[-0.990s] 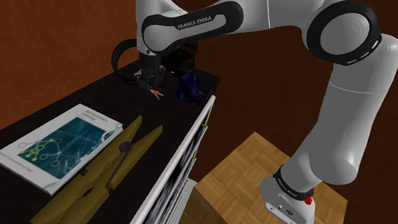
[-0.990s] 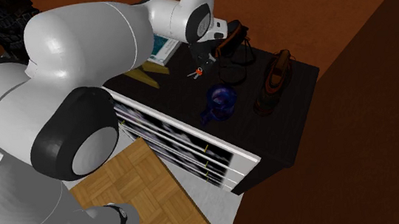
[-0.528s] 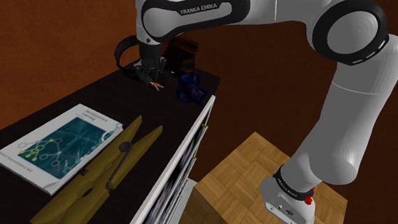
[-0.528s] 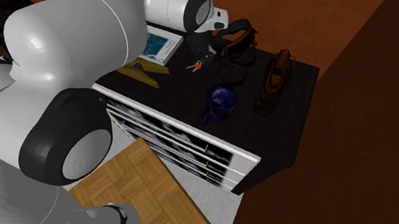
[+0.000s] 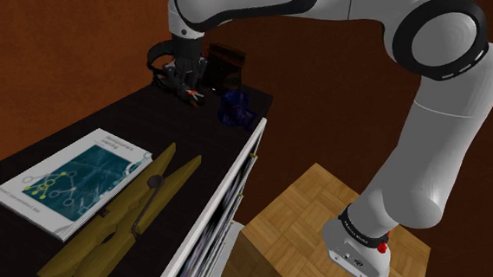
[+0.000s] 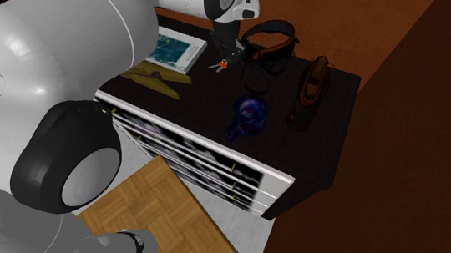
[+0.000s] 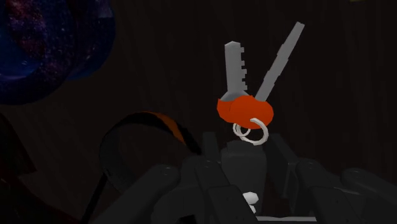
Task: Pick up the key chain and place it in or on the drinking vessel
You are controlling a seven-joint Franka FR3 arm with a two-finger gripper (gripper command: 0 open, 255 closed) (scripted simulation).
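Note:
The key chain (image 7: 245,108) has two grey keys with red heads on a small ring. It hangs off the dark tabletop with my gripper (image 7: 247,160) shut on its grey tag. In the shoulder view the gripper (image 5: 187,83) is at the far end of the table, the key chain (image 5: 192,94) just below it. The drinking vessel, a dark blue mug (image 5: 235,109), stands on the table to the shoulder view's right of the gripper, apart from it. The second exterior view shows the key chain (image 6: 222,64) under the gripper (image 6: 226,54), with the mug (image 6: 248,115) nearer the table's white front.
A dark looped strap with orange trim (image 6: 269,38) and a brown shoe (image 6: 311,87) lie at the table's far end. A book (image 5: 71,180) and a large olive clothespin (image 5: 137,212) lie nearer the shoulder camera. The white front edge (image 5: 233,189) borders the table.
The arm has risen and shifted toward the back of the table, carrying the key chain up off the tabletop. The mug has not moved.

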